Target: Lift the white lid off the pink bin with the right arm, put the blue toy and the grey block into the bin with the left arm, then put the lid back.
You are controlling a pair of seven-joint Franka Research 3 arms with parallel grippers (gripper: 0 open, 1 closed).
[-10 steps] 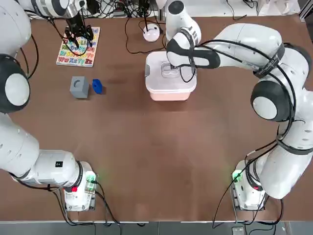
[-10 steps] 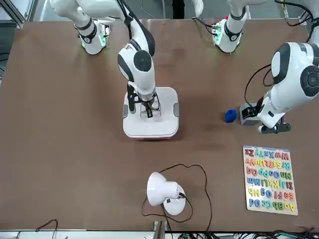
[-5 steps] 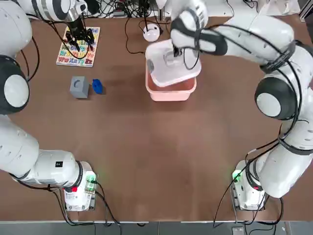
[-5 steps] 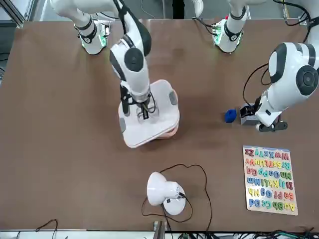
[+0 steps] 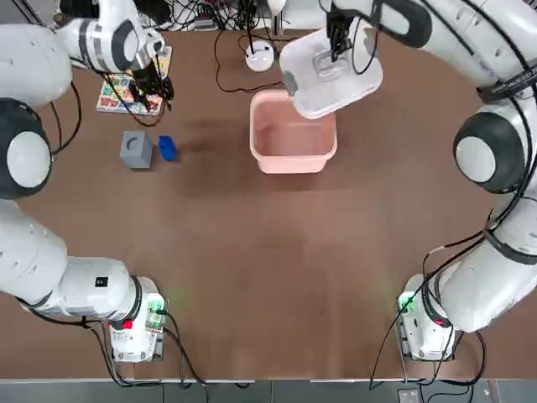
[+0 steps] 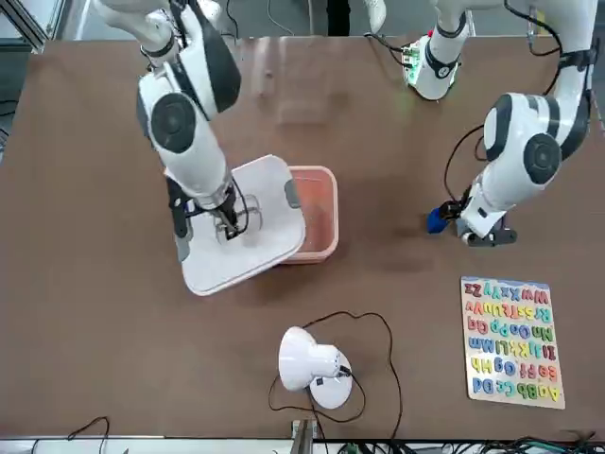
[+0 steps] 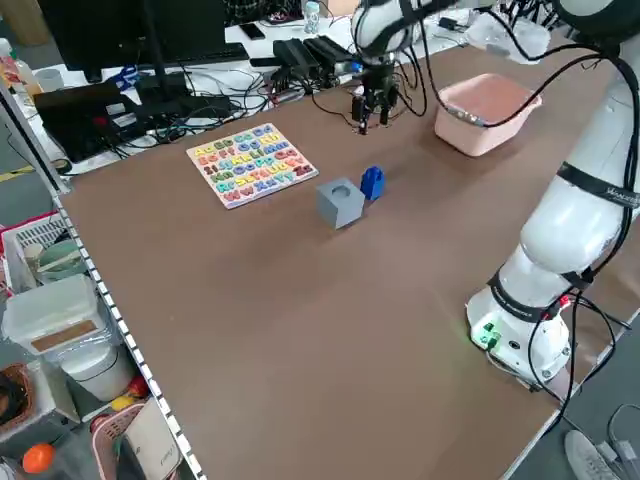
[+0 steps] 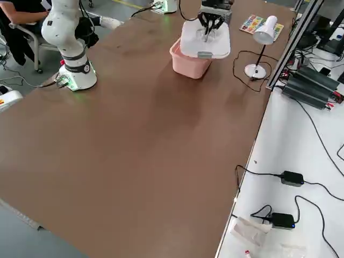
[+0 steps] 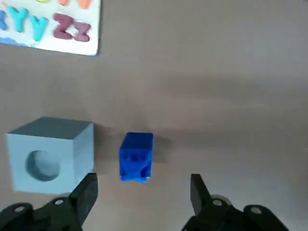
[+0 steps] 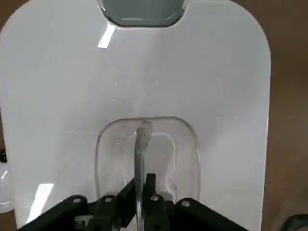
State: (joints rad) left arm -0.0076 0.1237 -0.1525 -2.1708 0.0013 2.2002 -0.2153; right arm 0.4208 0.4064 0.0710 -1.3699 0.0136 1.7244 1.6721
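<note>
Your right gripper (image 5: 339, 44) is pinched on the clear handle in the middle of the white lid (image 5: 331, 74), holding it tilted in the air at the top centre of the overhead picture, over the far right corner of the pink bin (image 5: 293, 134); in the front picture the lid (image 6: 241, 227) hangs to the left of the bin (image 6: 316, 216) and overlaps its edge. The bin stands uncovered in the upper middle of the overhead picture. Your left gripper (image 5: 151, 80) is in the upper left of that picture, above the grey block and the blue toy, with its fingers (image 9: 86, 192) spread apart and nothing between them. The blue toy (image 5: 167, 149) and the grey block (image 5: 136, 149) sit side by side on the table (image 5: 268, 269), just below that gripper in the overhead picture and well to the left of the bin. A small white lamp (image 6: 310, 364) with a black cable stands near the bottom centre of the front picture.
</note>
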